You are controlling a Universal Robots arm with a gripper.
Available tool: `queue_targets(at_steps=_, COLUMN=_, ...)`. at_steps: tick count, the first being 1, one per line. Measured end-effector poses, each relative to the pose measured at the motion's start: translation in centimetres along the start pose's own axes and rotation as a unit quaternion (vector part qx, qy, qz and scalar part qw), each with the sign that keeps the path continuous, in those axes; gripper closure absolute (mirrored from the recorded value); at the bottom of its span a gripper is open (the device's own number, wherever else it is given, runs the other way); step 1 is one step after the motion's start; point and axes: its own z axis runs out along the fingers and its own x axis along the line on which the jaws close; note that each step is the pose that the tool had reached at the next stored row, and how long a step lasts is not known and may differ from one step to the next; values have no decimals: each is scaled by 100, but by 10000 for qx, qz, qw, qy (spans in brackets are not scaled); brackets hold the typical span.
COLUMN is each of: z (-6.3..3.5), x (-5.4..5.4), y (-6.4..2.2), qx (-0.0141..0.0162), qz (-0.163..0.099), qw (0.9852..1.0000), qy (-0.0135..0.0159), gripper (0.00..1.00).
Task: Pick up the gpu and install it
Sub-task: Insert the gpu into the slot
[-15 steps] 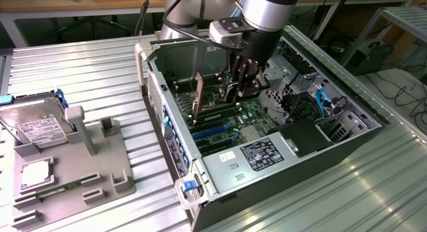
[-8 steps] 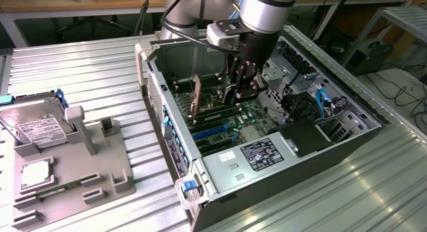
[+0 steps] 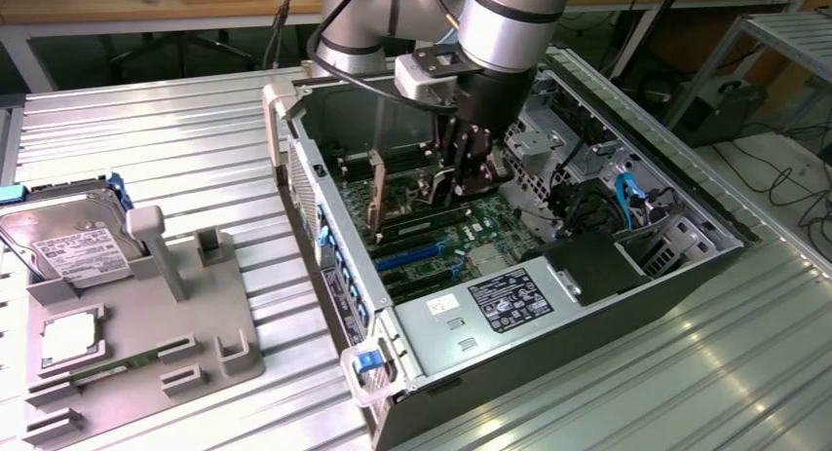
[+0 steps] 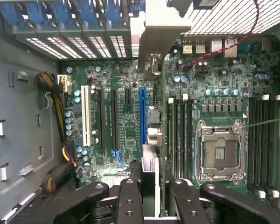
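Inside an open tower, a card on its way to a slot. At the exterior view's left, a grey fixture [image 3: 195, 315] on the ribbed metal table [image 3: 170, 149] holds a silver hard drive [image 3: 72, 246] and a small green memory stick [image 3: 111, 371], both well apart from the work. At centre the computer case [image 3: 728, 232] lies on its side, and the Universal Robots arm reaches down into it. Its gripper [image 3: 466, 178] is low over the motherboard [image 3: 488, 227], jaws clamped on the gpu [image 4: 149, 168]. In the wrist view the card hangs edge-on between the black fingers [image 4: 128, 196], with its metal bracket end toward the rear slot openings [image 4: 79, 44]. It runs alongside the long blue expansion slot [image 4: 141, 114], just beside it on the side nearer the memory slots [image 4: 177, 135] and not yet seated. Further along sit the bare CPU socket [image 4: 221, 151] and, at the exterior view's lower centre, the labelled power supply [image 3: 520, 300].

The step in hand looks like lining up and seating. It likely goes best with the card kept upright, its lower edge brought squarely over the slot along the whole length, and the bracket guided into its rear opening. The push should be straight and even — a tilt could jam one corner or stress the board.
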Motion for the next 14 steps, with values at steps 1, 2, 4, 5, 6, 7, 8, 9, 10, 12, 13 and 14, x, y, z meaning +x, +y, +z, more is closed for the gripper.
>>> queue_targets(at_steps=1, z=3, x=0, y=0, qx=0, qz=0, qw=10000, qy=-2, gripper=72)
queue_targets(at_steps=2, z=3, x=0, y=0, qx=0, qz=-1, qw=10000, qy=-3, gripper=72)
queue_targets(at_steps=4, z=3, x=0, y=0, qx=0, qz=0, qw=10000, qy=-3, gripper=72)
queue_targets(at_steps=5, z=3, x=0, y=0, qx=0, qz=0, qw=10000, qy=-3, gripper=72)
queue_targets(at_steps=6, z=4, x=0, y=0, qx=0, qz=-1, qw=10000, qy=-3, gripper=72)
queue_targets(at_steps=7, z=5, x=0, y=0, qx=0, qz=-1, qw=10000, qy=-3, gripper=72)
queue_targets(at_steps=8, z=7, x=0, y=0, qx=-1, qz=0, qw=10000, qy=-4, gripper=72)
queue_targets(at_steps=9, z=9, x=0, y=0, qx=-1, qz=0, qw=10000, qy=-5, gripper=72)
queue_targets(at_steps=10, z=14, x=0, y=1, qx=0, qz=0, qw=10000, qy=-6, gripper=72)
queue_targets(at_steps=12, z=26, x=0, y=4, qx=0, qz=0, qw=10000, qy=-7, gripper=72)
queue_targets(at_steps=13, z=32, x=0, y=4, qx=-1, qz=0, qw=10000, qy=-7, gripper=72)
queue_targets(at_steps=14, z=34, x=0, y=4, qx=-1, qz=0, qw=10000, qy=-6, gripper=72)
